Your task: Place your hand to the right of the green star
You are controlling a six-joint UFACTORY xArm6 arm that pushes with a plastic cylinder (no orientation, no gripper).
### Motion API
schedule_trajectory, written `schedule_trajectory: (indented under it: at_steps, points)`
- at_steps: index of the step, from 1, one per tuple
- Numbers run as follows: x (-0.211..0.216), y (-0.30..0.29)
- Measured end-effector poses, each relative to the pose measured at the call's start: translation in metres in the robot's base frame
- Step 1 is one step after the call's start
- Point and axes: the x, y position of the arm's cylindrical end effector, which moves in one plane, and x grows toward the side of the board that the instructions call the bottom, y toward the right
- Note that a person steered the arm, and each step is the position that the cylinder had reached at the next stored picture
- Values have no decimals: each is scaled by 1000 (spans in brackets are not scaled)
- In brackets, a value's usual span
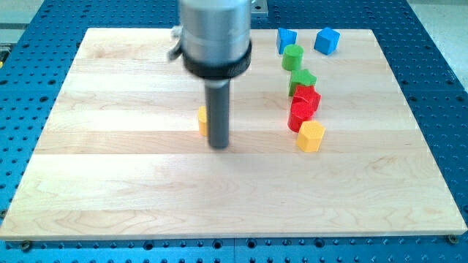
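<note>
Green star (302, 77) lies flat on the worktop (146, 190), in the right half and nearer the top edge than the bottom. It has no clear long axis; its points spread about evenly, and which way any one point faces is too small to tell. It sits in a line of blocks that runs down from the top edge. Above it, just beside it, stands a green cylinder (293, 56). Below it, touching or nearly touching, are two red blocks: a red one (307, 96) whose shape I cannot make out, and a second red block (300, 115) under that. A yellow hexagon-like block (311, 136) ends the line, touching the lower red one. Two blue blocks (286, 39) (327, 41) sit near the top edge, toward the top right corner.

My tip (219, 146) rests near the middle of the worktop, well apart from the green star and on its left. A yellow block (202, 120) sits just beside the rod, on its left, partly hidden behind it. The arm carries no pincer, only the dark rod under a wide grey housing (216, 33), so nothing opens or closes.

The worktop is pale wood in broad planks, with light streaks of reflection. It lies on a blue metal base (439, 109) dotted with rows of holes.
</note>
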Motion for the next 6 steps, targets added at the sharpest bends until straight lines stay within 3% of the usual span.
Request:
schedule_trajectory:
  at_steps: [1, 2, 3, 4, 6]
  points:
    - [54, 88]
    - [35, 209]
    - [-45, 238]
    - [-97, 238]
    - [-130, 237]
